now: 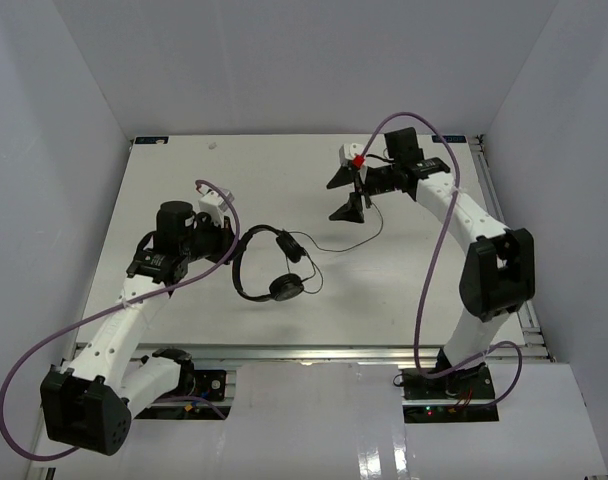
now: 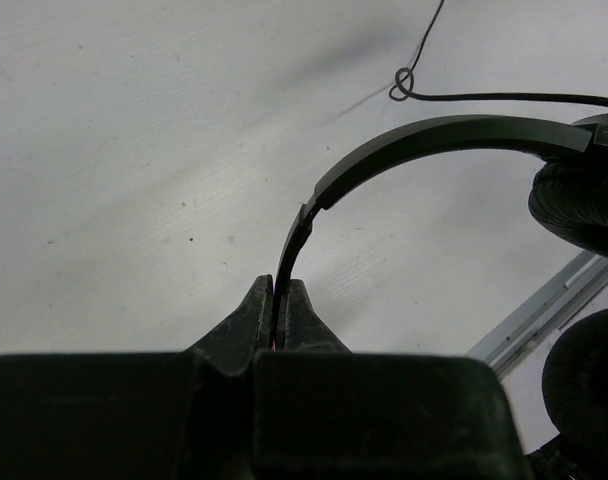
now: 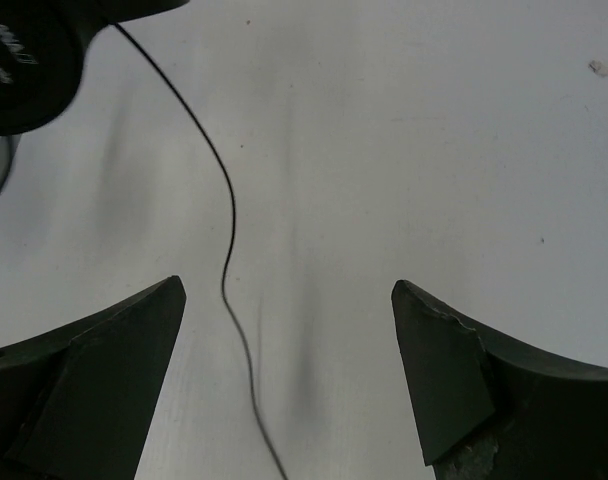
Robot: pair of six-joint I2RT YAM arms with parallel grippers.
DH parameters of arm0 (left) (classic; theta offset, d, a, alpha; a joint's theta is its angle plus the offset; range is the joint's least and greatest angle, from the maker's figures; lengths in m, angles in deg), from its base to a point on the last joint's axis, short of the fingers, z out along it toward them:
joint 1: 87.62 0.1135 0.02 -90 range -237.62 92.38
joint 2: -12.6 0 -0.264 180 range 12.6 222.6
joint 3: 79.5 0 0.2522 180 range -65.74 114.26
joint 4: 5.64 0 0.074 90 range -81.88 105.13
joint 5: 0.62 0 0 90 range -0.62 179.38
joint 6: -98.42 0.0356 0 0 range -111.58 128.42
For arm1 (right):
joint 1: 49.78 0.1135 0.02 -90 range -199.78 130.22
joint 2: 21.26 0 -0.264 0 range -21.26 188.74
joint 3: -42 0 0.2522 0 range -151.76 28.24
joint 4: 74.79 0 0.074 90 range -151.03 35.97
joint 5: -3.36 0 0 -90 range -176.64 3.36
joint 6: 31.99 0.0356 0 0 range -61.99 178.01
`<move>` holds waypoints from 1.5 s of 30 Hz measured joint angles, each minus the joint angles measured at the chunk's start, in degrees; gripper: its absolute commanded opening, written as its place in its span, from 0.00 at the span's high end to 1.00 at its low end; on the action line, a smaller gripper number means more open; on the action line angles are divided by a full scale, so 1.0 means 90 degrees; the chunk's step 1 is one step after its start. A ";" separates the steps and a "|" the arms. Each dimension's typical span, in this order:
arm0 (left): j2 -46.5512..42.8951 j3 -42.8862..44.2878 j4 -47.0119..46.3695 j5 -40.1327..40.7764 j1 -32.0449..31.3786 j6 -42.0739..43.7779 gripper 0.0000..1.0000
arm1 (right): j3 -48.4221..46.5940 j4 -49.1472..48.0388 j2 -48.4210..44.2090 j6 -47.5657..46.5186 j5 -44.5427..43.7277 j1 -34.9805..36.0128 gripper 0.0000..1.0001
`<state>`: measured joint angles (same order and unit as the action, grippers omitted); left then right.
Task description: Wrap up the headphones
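The black headphones (image 1: 252,262) hang left of the table's centre, with two ear cups (image 1: 287,243) on their right side. My left gripper (image 1: 224,246) is shut on the thin headband (image 2: 434,135), which runs between the fingertips in the left wrist view (image 2: 281,285). The thin black cord (image 1: 346,241) runs right from the cups, then back towards my right gripper (image 1: 345,195). That gripper is open and empty above the table. In the right wrist view (image 3: 289,290) the cord (image 3: 229,220) lies on the table between the wide-apart jaws, nearer the left one.
Thick purple cables (image 1: 436,215) loop over both arms. A metal rail (image 1: 304,352) runs along the table's near edge and shows in the left wrist view (image 2: 544,320). White walls close in the left, back and right sides.
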<state>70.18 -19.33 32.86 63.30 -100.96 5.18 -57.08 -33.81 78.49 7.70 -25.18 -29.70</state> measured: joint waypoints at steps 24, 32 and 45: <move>-0.0292 0.0747 0.0437 -0.0937 0.0000 -0.0015 1.00 | 0.1045 -0.1630 0.0854 0.1843 -0.0283 0.1873 0.92; -0.0652 0.0846 0.0134 -0.1161 0.0000 -0.0644 1.00 | 0.1619 -0.2612 0.0576 0.3144 -0.1115 0.1417 0.92; -0.0902 0.0834 -0.1131 -0.1723 0.0000 -0.1737 1.00 | 0.2408 -0.3035 0.0240 0.4060 -0.2043 0.1148 0.92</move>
<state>62.06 -11.82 22.68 47.79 -100.96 -10.45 -35.41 -61.12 80.65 44.24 -43.56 -19.37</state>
